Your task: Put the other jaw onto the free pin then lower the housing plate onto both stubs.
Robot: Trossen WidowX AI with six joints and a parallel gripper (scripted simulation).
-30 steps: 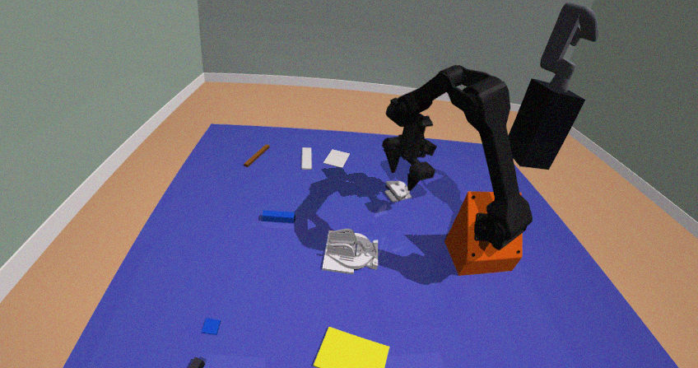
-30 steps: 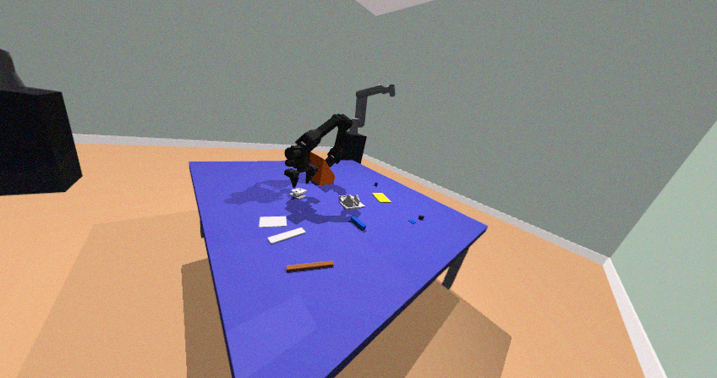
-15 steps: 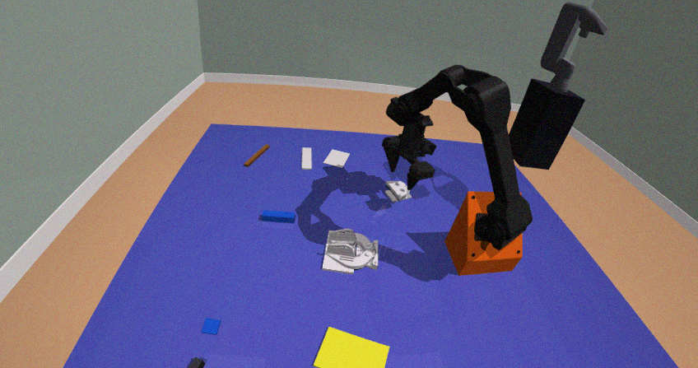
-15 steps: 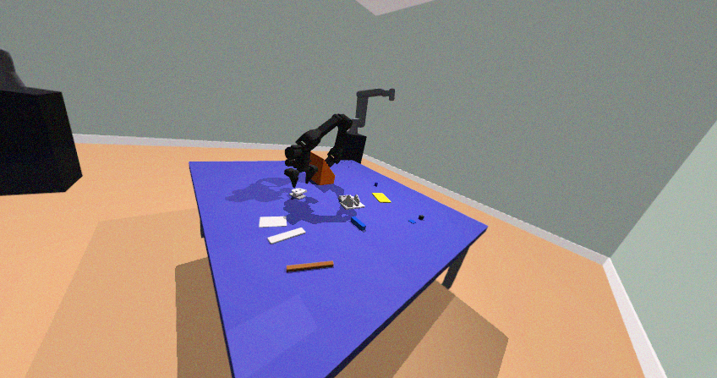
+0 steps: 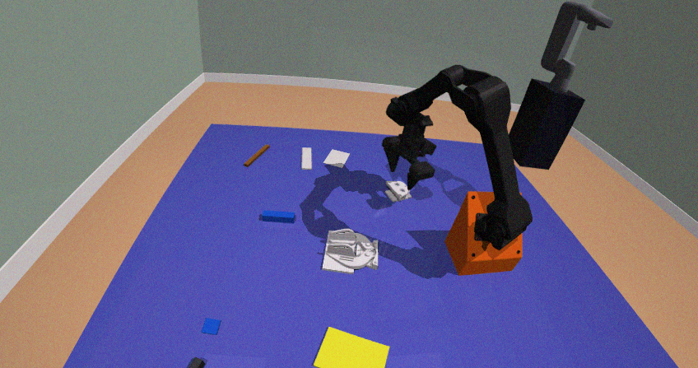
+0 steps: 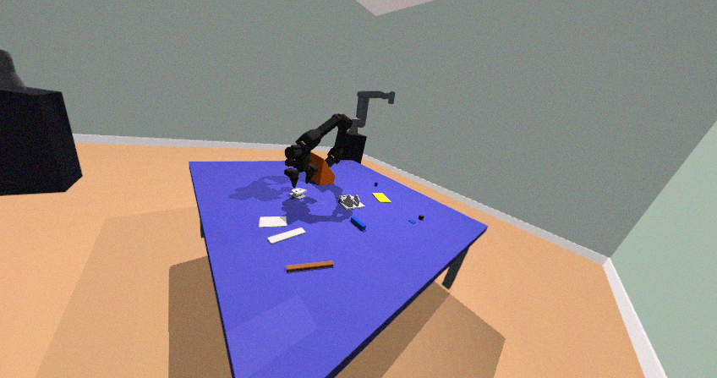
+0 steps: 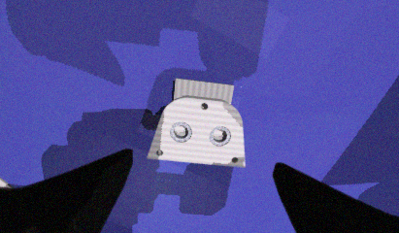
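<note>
The white housing plate (image 5: 397, 187) (image 6: 298, 191) (image 7: 201, 147) has two ringed round holes and several small dark holes. It lies on a small ribbed white block (image 7: 204, 89) that sticks out past its curved edge. My gripper (image 5: 402, 178) (image 6: 301, 184) (image 7: 205, 163) is open and empty above the plate, with one finger to either side in the wrist view. The white base (image 5: 337, 266) (image 6: 359, 205) lies nearer the top camera and carries grey-white jaw parts (image 5: 343, 245) (image 6: 348, 200). I cannot tell how their gear teeth stand or make out the pins.
A blue bar (image 5: 278, 216) (image 6: 358, 223) lies beyond the base. A white square (image 5: 337, 157) (image 6: 271, 221), a white strip (image 5: 306, 158) (image 6: 286, 235) and a brown stick (image 5: 257, 155) (image 6: 309, 265) lie farther out. A yellow sheet (image 5: 351, 348) (image 6: 381, 197) and my arm's orange mount (image 5: 463, 256) are also there.
</note>
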